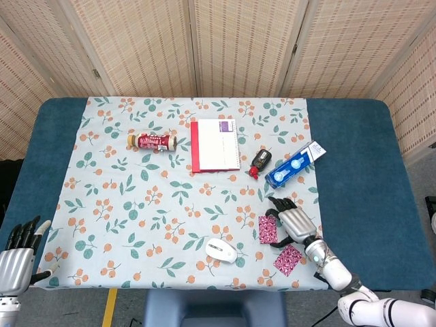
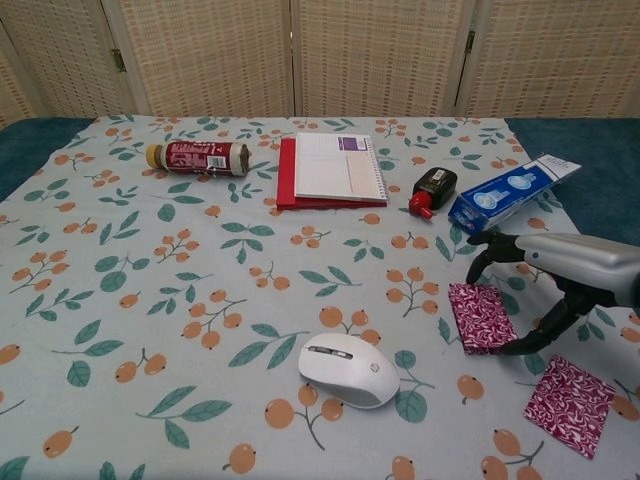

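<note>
The right hand (image 2: 545, 285) is down on the table with fingers spread and arched, holding nothing, over the right edge of the maroon patterned square (image 2: 481, 317). That square is lying just right of the white mouse (image 2: 349, 369), far from the idle left hand (image 1: 17, 255).

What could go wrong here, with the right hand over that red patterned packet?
The right hand arches over the flat packet, which may slide on the cloth rather than lift. A second packet lies near the table edge by the wrist and could be brushed off. The mouse lies close to the left and could be nudged.
</note>
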Robot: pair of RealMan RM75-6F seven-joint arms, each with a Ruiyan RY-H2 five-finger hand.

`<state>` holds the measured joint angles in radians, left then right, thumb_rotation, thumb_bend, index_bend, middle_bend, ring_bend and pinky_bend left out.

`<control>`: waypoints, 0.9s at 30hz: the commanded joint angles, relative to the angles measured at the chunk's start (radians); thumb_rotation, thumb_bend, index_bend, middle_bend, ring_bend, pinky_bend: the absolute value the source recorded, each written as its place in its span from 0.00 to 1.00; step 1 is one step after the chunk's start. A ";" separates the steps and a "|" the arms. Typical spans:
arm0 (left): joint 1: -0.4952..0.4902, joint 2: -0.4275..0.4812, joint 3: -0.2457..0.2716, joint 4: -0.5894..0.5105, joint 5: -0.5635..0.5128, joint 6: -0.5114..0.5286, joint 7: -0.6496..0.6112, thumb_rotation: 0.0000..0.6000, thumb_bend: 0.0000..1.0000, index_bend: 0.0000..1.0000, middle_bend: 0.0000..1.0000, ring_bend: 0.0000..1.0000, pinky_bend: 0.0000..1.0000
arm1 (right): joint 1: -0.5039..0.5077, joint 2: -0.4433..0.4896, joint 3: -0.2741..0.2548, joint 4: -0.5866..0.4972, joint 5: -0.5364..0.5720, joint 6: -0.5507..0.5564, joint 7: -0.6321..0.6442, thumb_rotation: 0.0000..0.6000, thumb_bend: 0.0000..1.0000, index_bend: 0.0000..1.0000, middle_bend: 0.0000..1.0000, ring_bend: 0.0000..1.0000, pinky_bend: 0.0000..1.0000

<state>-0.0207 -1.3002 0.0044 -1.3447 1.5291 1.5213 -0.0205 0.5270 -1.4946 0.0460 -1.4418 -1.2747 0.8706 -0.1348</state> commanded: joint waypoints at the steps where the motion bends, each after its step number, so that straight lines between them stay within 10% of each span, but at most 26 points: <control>1: 0.000 0.000 0.000 0.000 0.000 0.001 0.000 1.00 0.23 0.13 0.03 0.07 0.00 | 0.001 -0.002 -0.002 0.003 -0.001 -0.001 0.001 0.80 0.11 0.25 0.03 0.00 0.00; 27: 0.000 0.002 0.000 -0.008 0.007 0.004 0.006 1.00 0.23 0.13 0.03 0.07 0.00 | -0.062 0.092 -0.099 -0.131 -0.161 0.143 -0.042 0.79 0.11 0.23 0.03 0.00 0.00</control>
<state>-0.0205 -1.2984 0.0039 -1.3518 1.5345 1.5247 -0.0157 0.4766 -1.4121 -0.0379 -1.5600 -1.4179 0.9977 -0.1632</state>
